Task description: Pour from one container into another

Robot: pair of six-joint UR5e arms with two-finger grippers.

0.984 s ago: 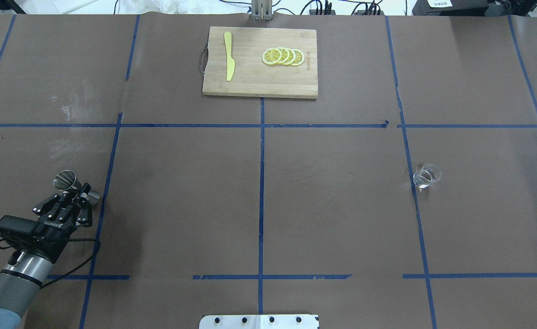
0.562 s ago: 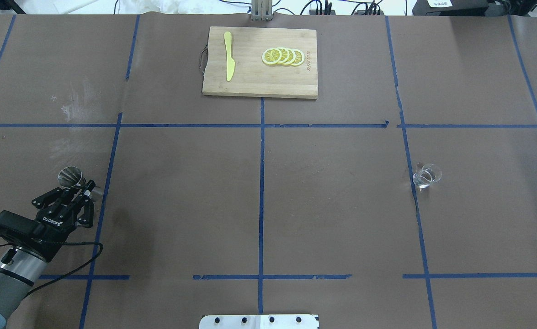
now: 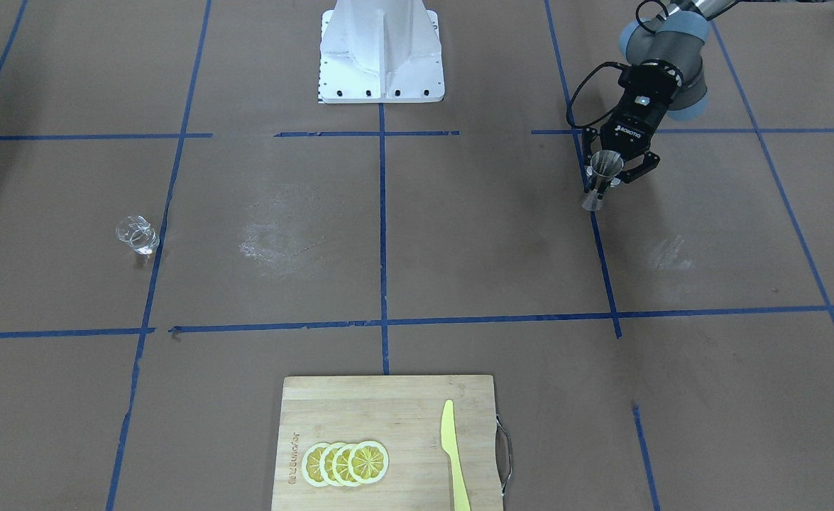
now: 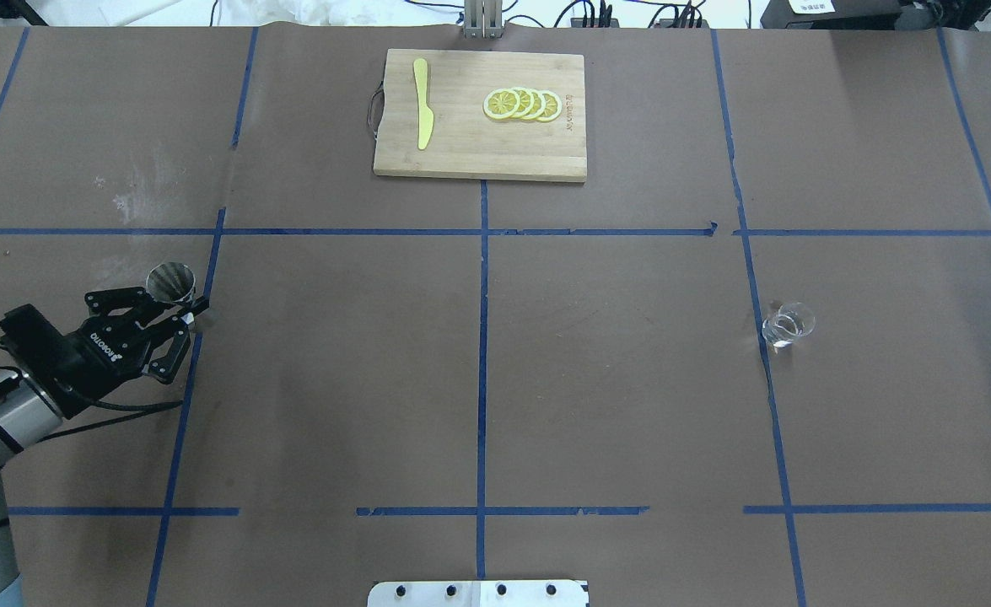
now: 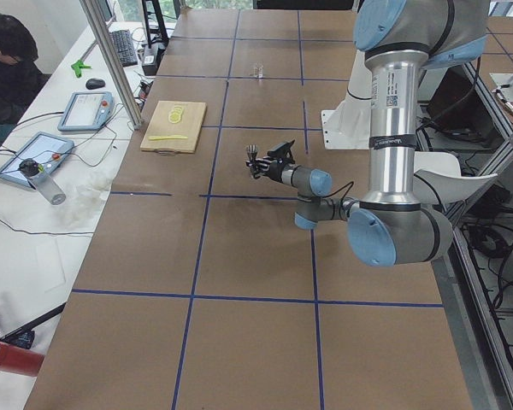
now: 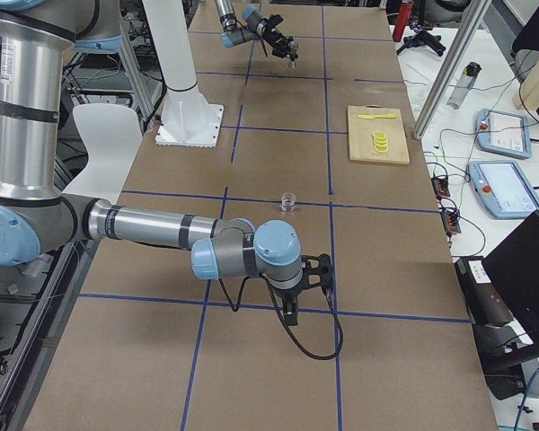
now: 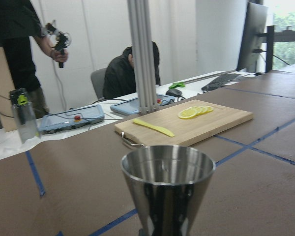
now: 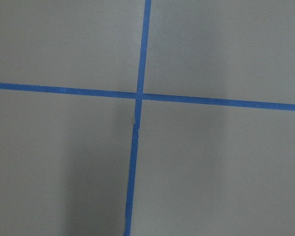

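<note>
I'm looking straight down on brown surface (image 8: pixel 221 167). Two blue tape lines (image 8: pixel 139 95) cross just left of centre, one side to side, one top to bottom. Soft shadow (image 8: pixel 83 196) darkens the lower left.

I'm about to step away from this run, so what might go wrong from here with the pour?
1. The left gripper holds the metal jigger far across the table from the glass; tilting during that long carry may spill whatever it holds.
2. The glass is small and clear, so the pour could miss its mouth or knock it.
</note>
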